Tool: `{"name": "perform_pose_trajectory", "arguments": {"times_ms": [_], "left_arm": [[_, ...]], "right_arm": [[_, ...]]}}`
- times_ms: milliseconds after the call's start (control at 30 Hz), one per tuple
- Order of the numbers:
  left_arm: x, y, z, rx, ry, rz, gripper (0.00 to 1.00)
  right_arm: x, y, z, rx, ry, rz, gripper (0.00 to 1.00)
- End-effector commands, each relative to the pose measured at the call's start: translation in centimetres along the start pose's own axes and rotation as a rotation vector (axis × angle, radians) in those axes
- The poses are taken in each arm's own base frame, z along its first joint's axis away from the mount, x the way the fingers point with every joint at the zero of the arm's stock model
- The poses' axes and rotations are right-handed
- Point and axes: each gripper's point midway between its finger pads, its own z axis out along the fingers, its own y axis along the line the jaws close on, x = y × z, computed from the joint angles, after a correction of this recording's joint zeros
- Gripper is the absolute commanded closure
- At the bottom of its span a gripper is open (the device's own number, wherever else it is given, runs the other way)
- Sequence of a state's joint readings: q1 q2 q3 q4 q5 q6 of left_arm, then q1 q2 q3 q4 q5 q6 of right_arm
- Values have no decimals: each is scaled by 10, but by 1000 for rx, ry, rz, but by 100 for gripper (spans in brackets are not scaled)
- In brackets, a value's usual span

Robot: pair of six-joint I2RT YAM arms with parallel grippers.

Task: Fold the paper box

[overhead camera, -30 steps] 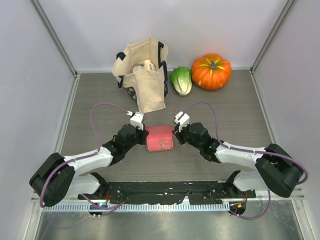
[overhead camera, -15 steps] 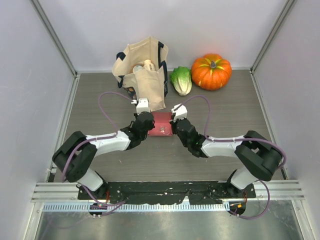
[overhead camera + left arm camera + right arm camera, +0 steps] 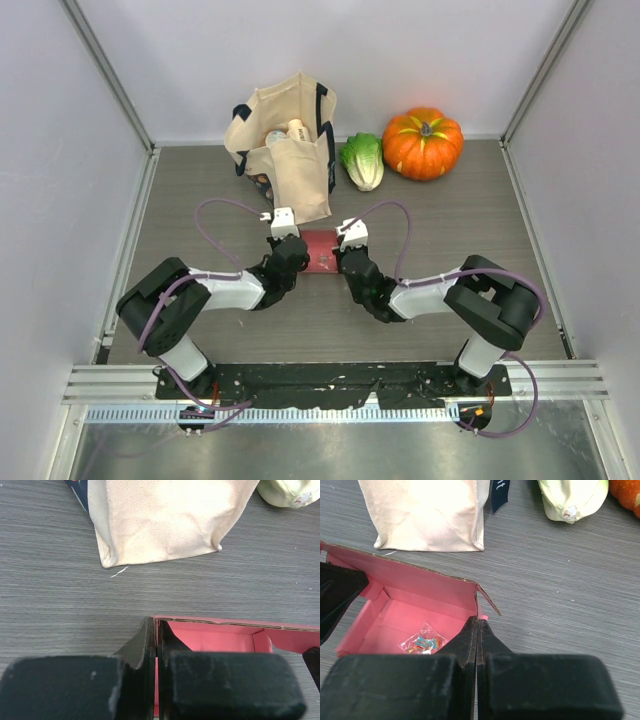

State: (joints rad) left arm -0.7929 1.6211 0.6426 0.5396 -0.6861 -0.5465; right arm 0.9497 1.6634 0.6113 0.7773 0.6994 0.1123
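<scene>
- Left gripper (image 3: 156,630) fingers were pressed together, pinching the left wall of the paper box (image 3: 321,252); right gripper (image 3: 477,628) pinched the right wall the same way.
- Likely reason: keeping both side walls upright (thin card flops).
- Box sat open-topped mid-table, small packet (image 3: 422,643) inside.
- Far wall edge lay near the tote bag (image 3: 165,520); bare table (image 3: 320,335) on the near side gave room.

Pink paper box (image 3: 320,250), orange pumpkin (image 3: 423,143)
</scene>
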Motion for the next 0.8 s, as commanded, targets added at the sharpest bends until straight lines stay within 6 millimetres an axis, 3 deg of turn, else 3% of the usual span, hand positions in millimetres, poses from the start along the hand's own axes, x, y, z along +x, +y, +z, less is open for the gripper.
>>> {"name": "perform_pose_trajectory", "arguments": {"times_ms": [0,33,167,400,633,767], "left_arm": [[-8,6,-7,-7,-41,-37,100],[-9,5,-8,-1,-41,-38,100],[-12,4,-15,33,-51,-42,100],[-4,2,-20,63,-38,-27,100],[-3,0,-22,76,-53,-13,100],[6,-4,-26,111,-49,3,100]], "right_arm": [[-13,4,-2,55,-25,65,99],[-25,8,0,59,-34,90,99],[-26,13,-2,65,7,135,99],[-12,6,-2,124,60,169,99],[19,-4,-6,173,75,166,99],[20,-7,-10,213,47,164,99]]}}
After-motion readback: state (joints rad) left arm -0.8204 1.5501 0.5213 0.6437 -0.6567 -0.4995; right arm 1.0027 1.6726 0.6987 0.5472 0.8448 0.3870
